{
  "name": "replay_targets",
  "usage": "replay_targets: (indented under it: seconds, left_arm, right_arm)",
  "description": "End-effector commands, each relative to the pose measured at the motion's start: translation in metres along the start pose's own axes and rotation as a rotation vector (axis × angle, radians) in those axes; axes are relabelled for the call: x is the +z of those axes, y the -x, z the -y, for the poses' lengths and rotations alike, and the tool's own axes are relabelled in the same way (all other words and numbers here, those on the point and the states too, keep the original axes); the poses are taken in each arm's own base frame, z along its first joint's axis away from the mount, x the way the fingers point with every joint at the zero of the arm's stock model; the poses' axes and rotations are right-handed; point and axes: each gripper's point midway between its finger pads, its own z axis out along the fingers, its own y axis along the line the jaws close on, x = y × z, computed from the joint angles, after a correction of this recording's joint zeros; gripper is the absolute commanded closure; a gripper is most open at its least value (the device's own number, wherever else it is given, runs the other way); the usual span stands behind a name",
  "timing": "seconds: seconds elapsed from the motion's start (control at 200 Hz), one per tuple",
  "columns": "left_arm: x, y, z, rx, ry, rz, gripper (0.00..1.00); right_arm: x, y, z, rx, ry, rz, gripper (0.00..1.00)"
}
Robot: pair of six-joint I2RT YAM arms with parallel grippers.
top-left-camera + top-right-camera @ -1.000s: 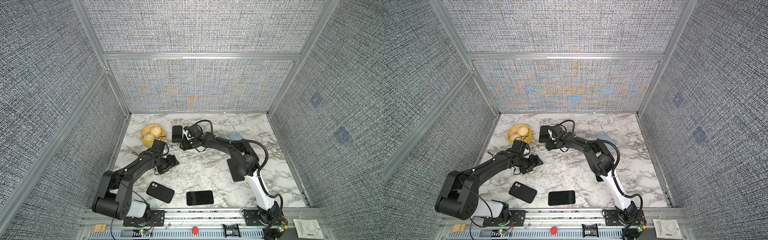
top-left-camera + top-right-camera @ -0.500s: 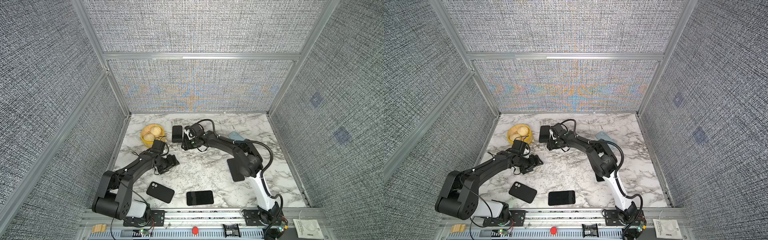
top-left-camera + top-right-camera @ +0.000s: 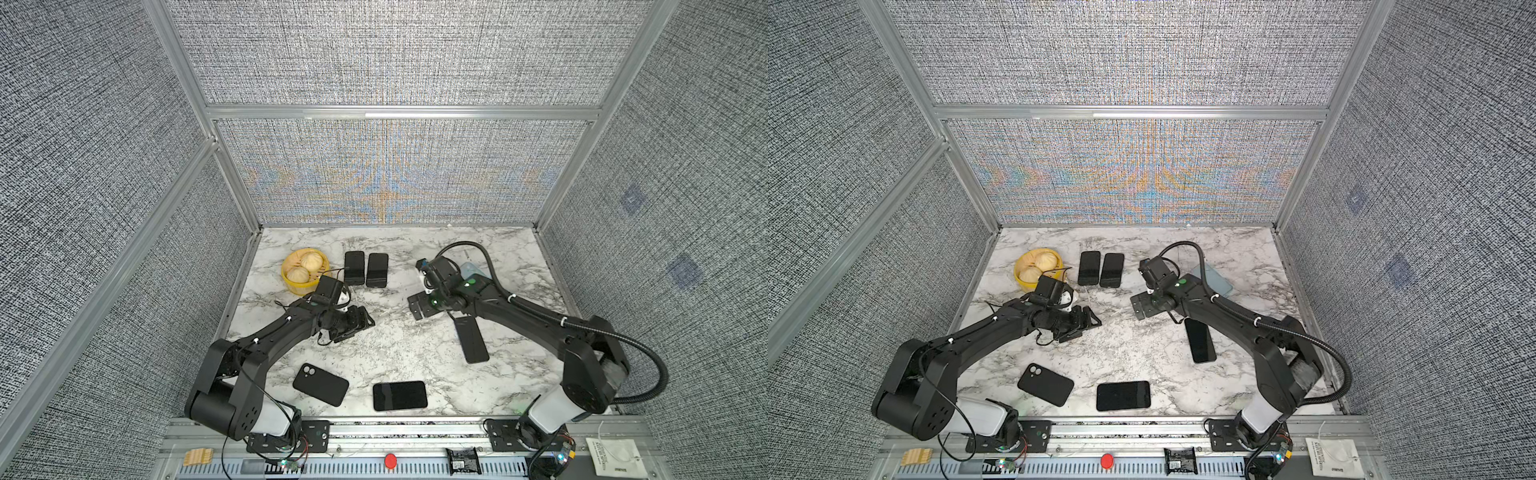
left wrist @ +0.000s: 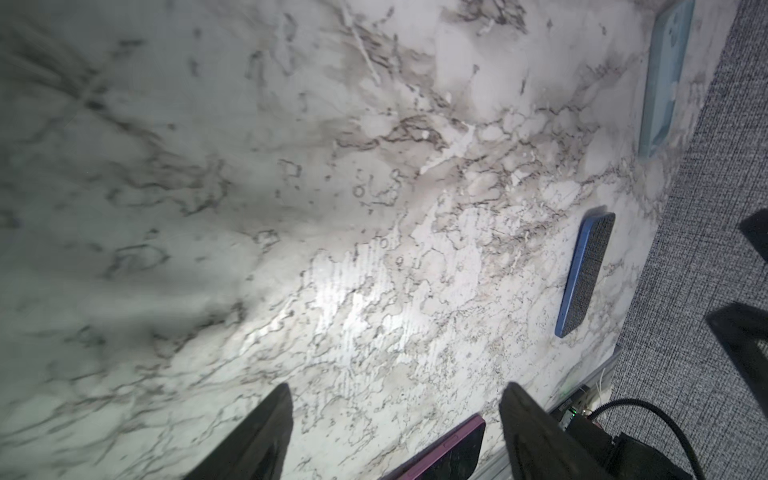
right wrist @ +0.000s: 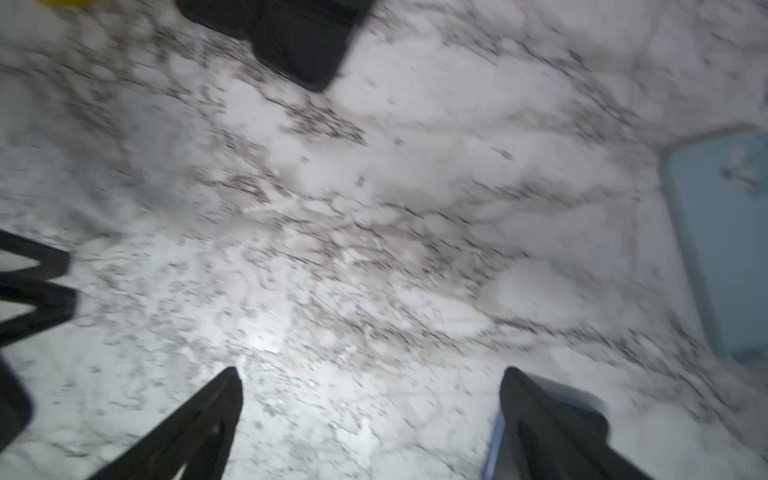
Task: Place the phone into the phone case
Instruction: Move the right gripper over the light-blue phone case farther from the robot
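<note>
The blue-edged phone (image 3: 471, 338) lies flat on the desk (image 3: 395, 349), right of the middle, with its dark face up. Its far end slips under the right arm (image 3: 523, 318). The right fingers (image 5: 195, 432) hang just beside that far end, a little more toward the middle of the desk. They are spread wide and hold nothing. Only bare marble shows between them. In the right wrist view the phone's blue edge peeks out from behind one finger; I cannot tell if they touch.

A second phone, the front phone (image 3: 400, 395), lies near the front edge, about in the middle. The black case (image 3: 320, 384) lies just beside it, toward the left, with its round camera holes showing. Phone and case do not touch.

The left fingers (image 4: 262, 440) are spread open too, with nothing in them. They hang over the left half of the desk, well apart from both phones.

The light blue case (image 3: 1221, 283) lies near the back right, partly hidden by the right arm. Near the back edge two dark flat things (image 3: 354, 267) lie side by side — phones or cases, I cannot tell. A yellow basket (image 3: 297, 289) with two buns (image 3: 311, 261) sits near the back left corner.
</note>
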Motion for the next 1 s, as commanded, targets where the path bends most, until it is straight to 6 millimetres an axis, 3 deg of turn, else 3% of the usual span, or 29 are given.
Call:
replay_targets:
  seconds: [0.0, 0.235, 0.44, 0.77, 0.855, 0.995]
  left_arm:
    - [0.007, 0.007, 0.023, 0.070, -0.053, 0.003, 0.20]
    - [0.030, 0.024, 0.052, 0.139, -0.095, -0.044, 0.20]
    - [0.045, 0.043, 0.069, 0.163, -0.123, -0.091, 0.20]
    - [0.060, 0.063, 0.085, 0.191, -0.127, -0.143, 0.21]
    - [0.064, 0.065, 0.088, 0.192, -0.144, -0.156, 0.22]
    - [0.068, 0.067, 0.090, 0.187, -0.152, -0.165, 0.22]
  right_arm:
    - [-0.007, -0.018, 0.032, 0.009, -0.097, -0.031, 0.01]
    - [-0.001, -0.026, 0.081, 0.116, -0.152, -0.066, 0.01]
    - [0.027, -0.010, 0.125, 0.281, -0.144, -0.062, 0.05]
    - [0.057, 0.017, 0.223, 0.498, -0.191, -0.011, 0.19]
    - [0.069, 0.026, 0.239, 0.492, -0.193, -0.034, 0.20]
    - [0.094, 0.027, 0.246, 0.480, -0.163, -0.120, 0.23]
